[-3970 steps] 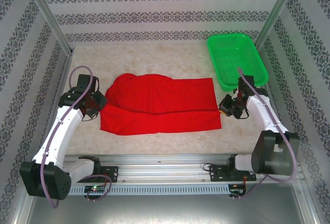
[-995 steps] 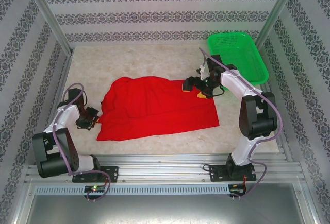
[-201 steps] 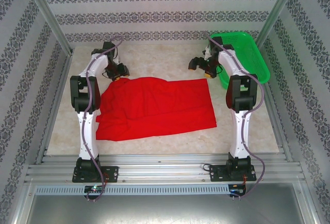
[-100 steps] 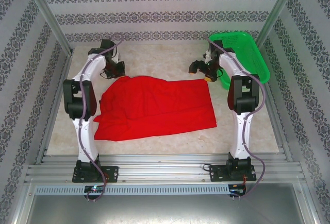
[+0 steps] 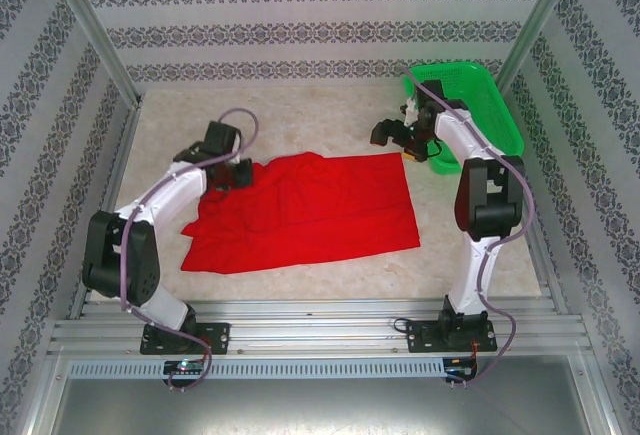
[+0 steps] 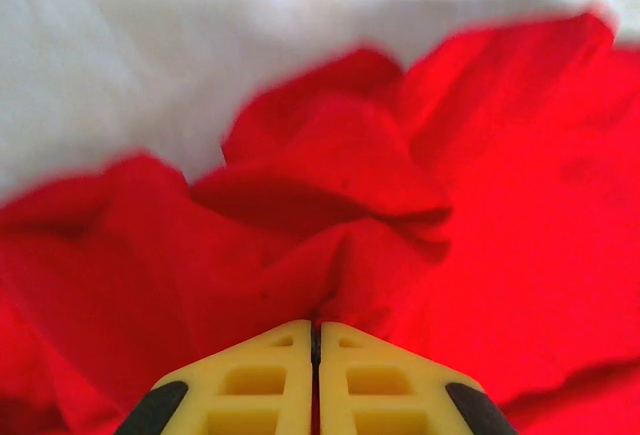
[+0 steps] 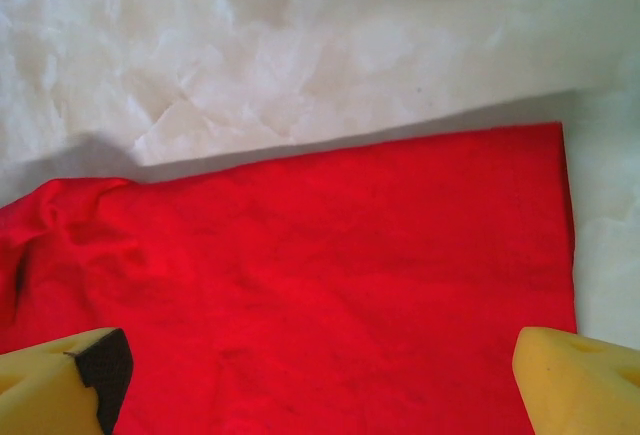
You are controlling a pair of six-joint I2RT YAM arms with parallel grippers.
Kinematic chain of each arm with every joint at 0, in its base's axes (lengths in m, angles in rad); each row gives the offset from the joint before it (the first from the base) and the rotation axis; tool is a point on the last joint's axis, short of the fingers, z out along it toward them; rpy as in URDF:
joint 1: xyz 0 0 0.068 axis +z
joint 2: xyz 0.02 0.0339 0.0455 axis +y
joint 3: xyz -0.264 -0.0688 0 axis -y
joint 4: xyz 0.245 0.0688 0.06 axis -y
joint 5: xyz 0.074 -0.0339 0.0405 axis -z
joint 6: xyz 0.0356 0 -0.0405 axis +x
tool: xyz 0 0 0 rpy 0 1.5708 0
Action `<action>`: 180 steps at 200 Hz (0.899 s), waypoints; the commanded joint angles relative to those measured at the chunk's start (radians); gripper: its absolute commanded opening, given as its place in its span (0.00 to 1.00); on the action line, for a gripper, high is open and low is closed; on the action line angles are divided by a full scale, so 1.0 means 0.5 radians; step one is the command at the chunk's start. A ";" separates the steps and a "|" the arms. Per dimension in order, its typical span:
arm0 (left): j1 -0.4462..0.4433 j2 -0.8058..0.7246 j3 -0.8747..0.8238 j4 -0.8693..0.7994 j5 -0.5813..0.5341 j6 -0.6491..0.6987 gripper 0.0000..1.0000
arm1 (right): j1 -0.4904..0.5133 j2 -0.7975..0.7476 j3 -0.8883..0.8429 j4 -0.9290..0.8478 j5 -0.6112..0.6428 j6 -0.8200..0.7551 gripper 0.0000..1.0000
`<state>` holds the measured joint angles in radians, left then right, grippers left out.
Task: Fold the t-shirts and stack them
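- T-shirt (image 5: 320,205) lies spread in the middle of the bench (image 5: 300,115), plain red side up. Its far left part is rumpled; the rest lies fairly flat.
- Left jaws: closed at the shirt's far left corner, tips together, with a gather of red cloth drawn into them. Judged a pinch on the cloth.
- Right jaws: spread wide and holding nothing. They hover over the shirt's far right corner, just beside the green basket (image 5: 480,105) at the bench's far right corner.
- Step in hand, as judged: dragging the rumpled far left part straight with the left arm. The right arm waits, jaws open.
- Next move calls for the left jaws to open and let go of the cloth, while the right jaws stay open where they are. Once both far corners are held, both arms lift together and carry the far edge toward the near edge of the bench, cloth taut so the left rumple does not tuck under.
- Writing: none legible. No print, brand or label shows on the shirt's upper side.
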<state>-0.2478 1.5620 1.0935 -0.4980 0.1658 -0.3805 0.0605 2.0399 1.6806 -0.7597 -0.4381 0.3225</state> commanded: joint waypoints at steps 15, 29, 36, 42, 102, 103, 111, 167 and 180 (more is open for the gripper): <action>-0.246 -0.227 -0.361 0.224 -0.032 -0.418 0.10 | -0.020 -0.118 -0.121 0.046 -0.036 0.036 0.98; -0.273 -0.301 -0.507 0.300 0.051 -0.559 0.19 | -0.020 -0.132 -0.148 0.052 -0.040 0.042 0.98; -0.285 -0.339 -0.575 0.343 0.096 -0.607 0.26 | -0.020 -0.137 -0.160 0.056 -0.041 0.044 0.98; -0.289 -0.370 -0.617 0.373 0.136 -0.634 0.32 | -0.021 -0.141 -0.167 0.054 -0.041 0.045 0.98; -0.168 -0.666 -0.332 0.237 0.093 -0.632 0.77 | -0.020 -0.198 -0.173 0.029 -0.059 0.013 0.98; -0.162 -0.663 -0.322 0.230 0.093 -0.632 0.77 | -0.021 -0.201 -0.173 0.029 -0.059 0.012 0.98; -0.088 -0.622 -0.245 0.158 0.099 -0.639 0.79 | -0.020 -0.212 -0.179 0.028 -0.062 0.006 0.98; 0.350 -0.131 0.023 0.046 0.591 -0.484 0.75 | -0.017 -0.260 -0.258 0.022 -0.118 -0.026 0.98; 0.348 0.042 0.164 -0.059 0.664 -0.327 0.74 | -0.017 -0.269 -0.271 0.015 -0.130 -0.033 0.98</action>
<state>-0.0807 1.4631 1.0863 -0.4198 0.3668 -0.6674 0.0605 1.9350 1.5719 -0.7425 -0.4725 0.3325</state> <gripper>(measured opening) 0.753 0.981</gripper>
